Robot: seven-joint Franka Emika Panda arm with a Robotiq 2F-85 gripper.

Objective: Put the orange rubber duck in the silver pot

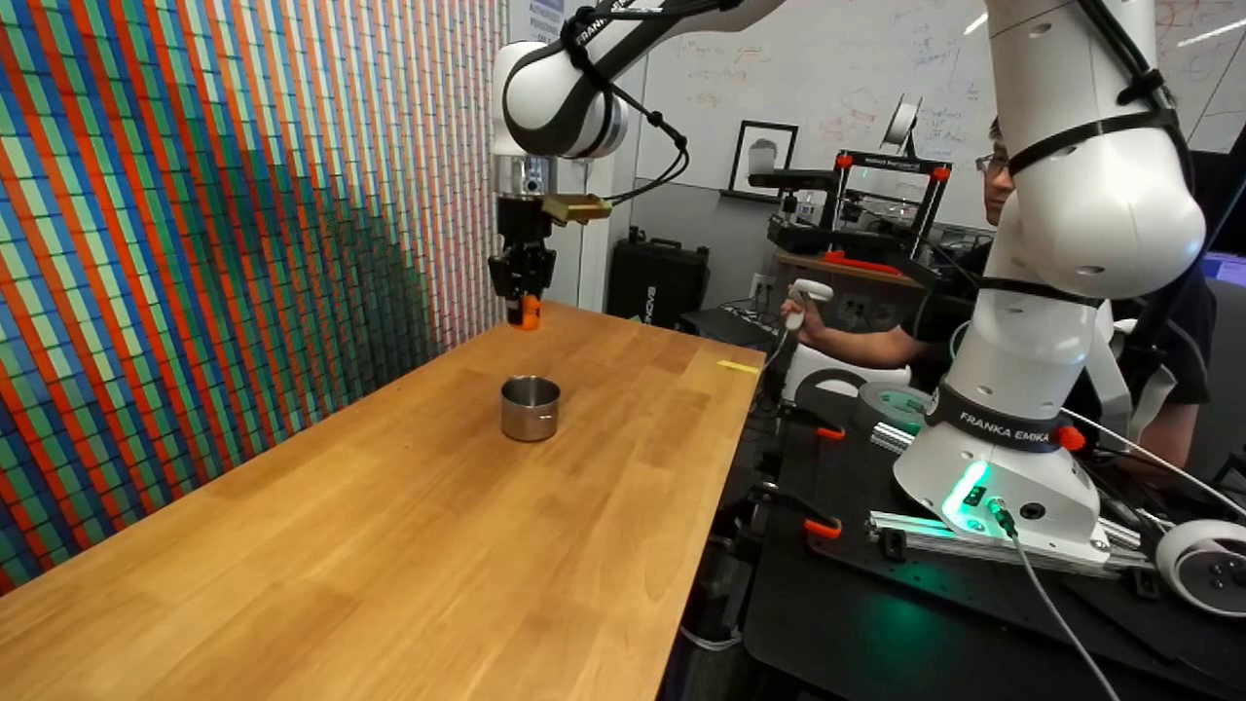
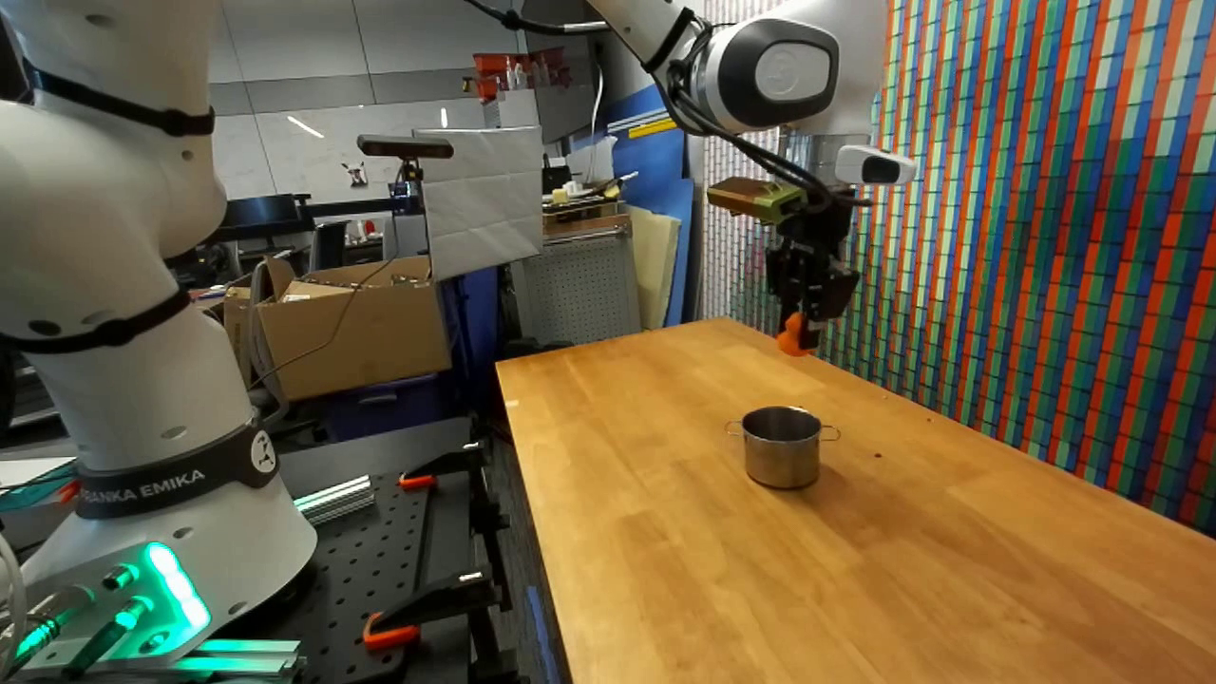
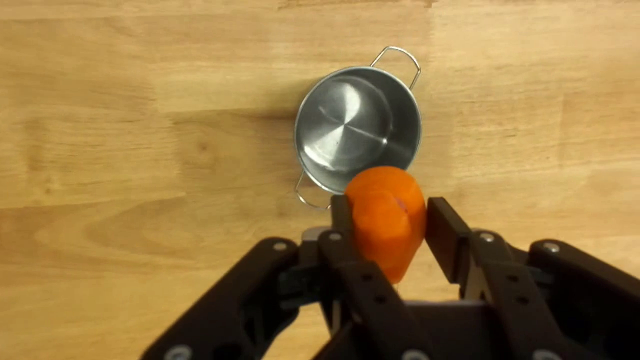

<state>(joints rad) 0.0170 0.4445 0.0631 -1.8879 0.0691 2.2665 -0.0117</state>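
Gripper (image 3: 392,220) closest in wrist view, 2 jaws clamped on orange rubber duck (image 3: 386,222), holding it up off the tabletop (image 3: 100,150). Below, silver pot (image 3: 350,125) upright on tabletop, rim partly hid by duck there; both exterior views show duck higher than pot, gap btwn. Bkgd: multicolored wall (image 2: 1045,237) w/ grid pattern.

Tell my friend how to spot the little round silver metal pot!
Start with the long brown wooden table beside the red, green and blue striped wall. On it stands the silver pot, upright and open-topped. Unlike the bright orange rubber duck held in the black gripper, it's shiny and has two thin wire handles.
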